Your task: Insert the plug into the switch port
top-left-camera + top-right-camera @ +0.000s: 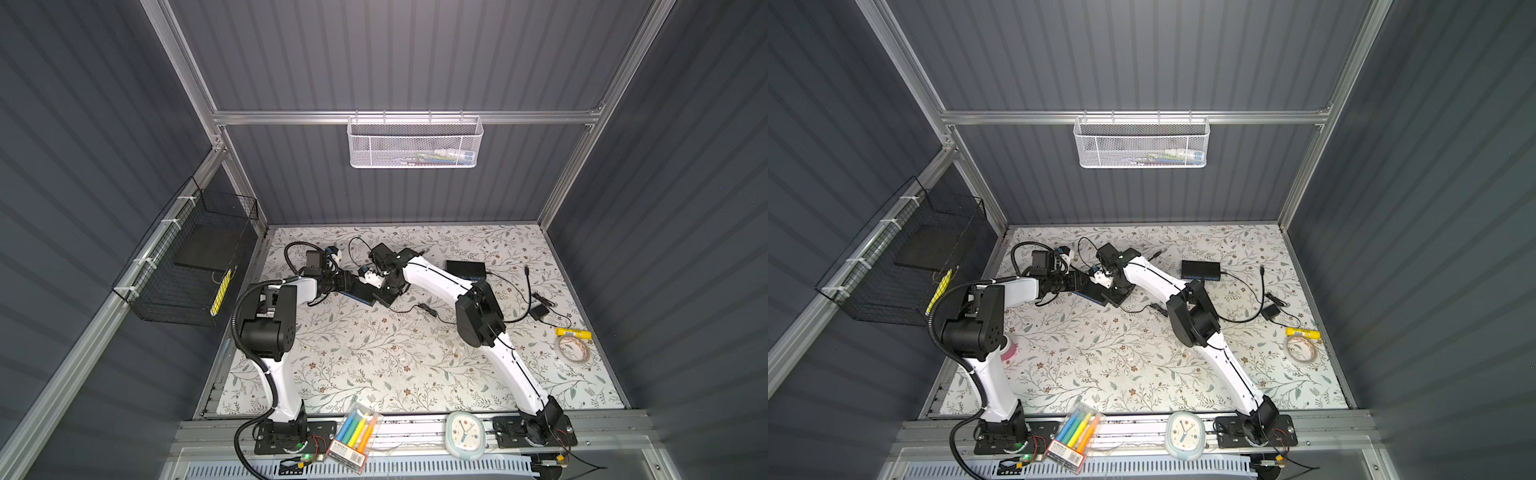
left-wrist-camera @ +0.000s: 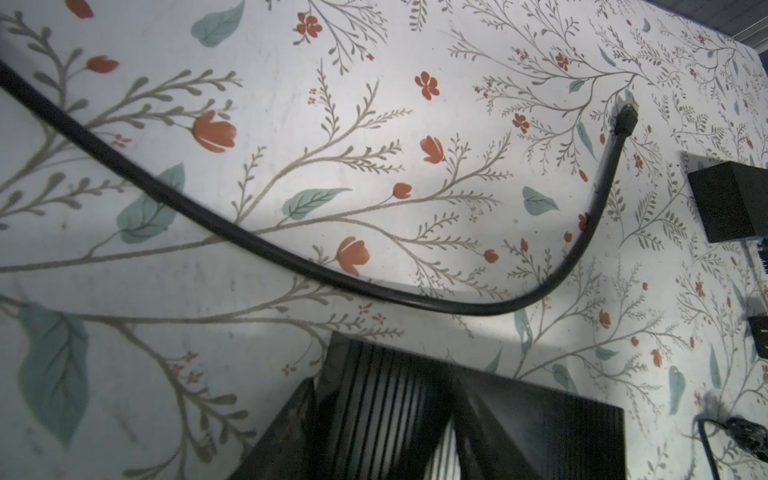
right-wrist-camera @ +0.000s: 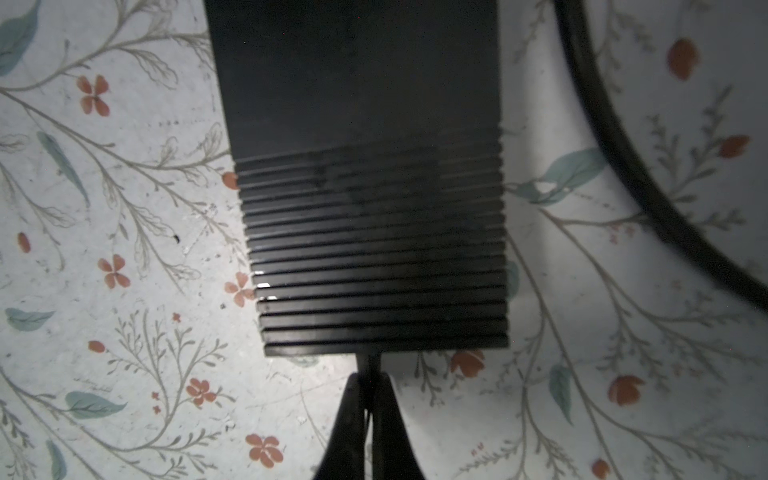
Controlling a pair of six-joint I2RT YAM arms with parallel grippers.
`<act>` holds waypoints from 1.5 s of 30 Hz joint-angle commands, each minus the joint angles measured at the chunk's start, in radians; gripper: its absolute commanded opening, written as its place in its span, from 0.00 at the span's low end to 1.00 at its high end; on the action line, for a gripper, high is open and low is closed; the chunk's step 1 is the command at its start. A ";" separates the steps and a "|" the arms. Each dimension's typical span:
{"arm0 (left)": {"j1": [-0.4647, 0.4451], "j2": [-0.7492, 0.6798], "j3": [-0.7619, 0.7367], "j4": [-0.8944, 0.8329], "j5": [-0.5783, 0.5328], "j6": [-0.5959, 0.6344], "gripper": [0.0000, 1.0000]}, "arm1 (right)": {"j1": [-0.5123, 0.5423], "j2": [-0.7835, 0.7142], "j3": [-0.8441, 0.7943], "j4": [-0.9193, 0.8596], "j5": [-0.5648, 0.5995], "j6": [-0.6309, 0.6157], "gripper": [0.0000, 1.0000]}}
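Note:
The switch (image 3: pixel 365 174) is a flat black box with a ribbed top, lying at the back middle of the floral table (image 1: pixel 374 357). My left gripper (image 2: pixel 386 399) is closed across its ribbed body (image 2: pixel 415 415). My right gripper (image 3: pixel 369 380) is shut on the thin black plug (image 3: pixel 369 365), whose tip meets the switch's near edge. In both top views the two grippers come together over the switch (image 1: pixel 376 298) (image 1: pixel 1111 298), and the plug's thin wire (image 1: pixel 415 308) trails right. The port itself is hidden.
A thick black cable (image 2: pixel 374 286) with a free connector (image 2: pixel 625 120) curves past the switch. A second black box (image 1: pixel 465 269), a power adapter (image 1: pixel 539 311), a tape roll (image 1: pixel 574 348) and a yellow stick (image 1: pixel 573 332) lie to the right. A wire basket (image 1: pixel 187 266) hangs on the left wall.

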 commanded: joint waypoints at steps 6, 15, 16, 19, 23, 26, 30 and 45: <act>-0.116 -0.021 -0.071 -0.179 0.222 -0.037 0.52 | 0.030 -0.090 -0.043 0.403 -0.097 -0.012 0.00; -0.117 -0.110 -0.179 -0.219 0.093 -0.113 0.52 | 0.033 -0.293 -0.452 0.525 -0.074 -0.015 0.00; -0.116 -0.123 -0.189 -0.220 0.081 -0.129 0.52 | 0.033 -0.310 -0.493 0.539 -0.067 -0.013 0.01; -0.114 -0.166 -0.218 -0.230 0.032 -0.179 0.54 | 0.030 -0.349 -0.560 0.540 -0.037 -0.020 0.04; -0.114 -0.239 -0.256 -0.228 -0.009 -0.229 0.56 | 0.019 -0.370 -0.606 0.534 -0.007 -0.034 0.08; -0.114 -0.276 -0.281 -0.224 -0.008 -0.256 0.56 | 0.009 -0.378 -0.629 0.536 0.001 -0.048 0.11; -0.115 -0.331 -0.342 -0.181 0.012 -0.306 0.57 | 0.001 -0.386 -0.642 0.524 0.003 -0.096 0.17; -0.087 -0.550 -0.262 -0.342 -0.148 -0.279 0.63 | -0.085 -0.596 -0.812 0.548 0.000 -0.042 0.26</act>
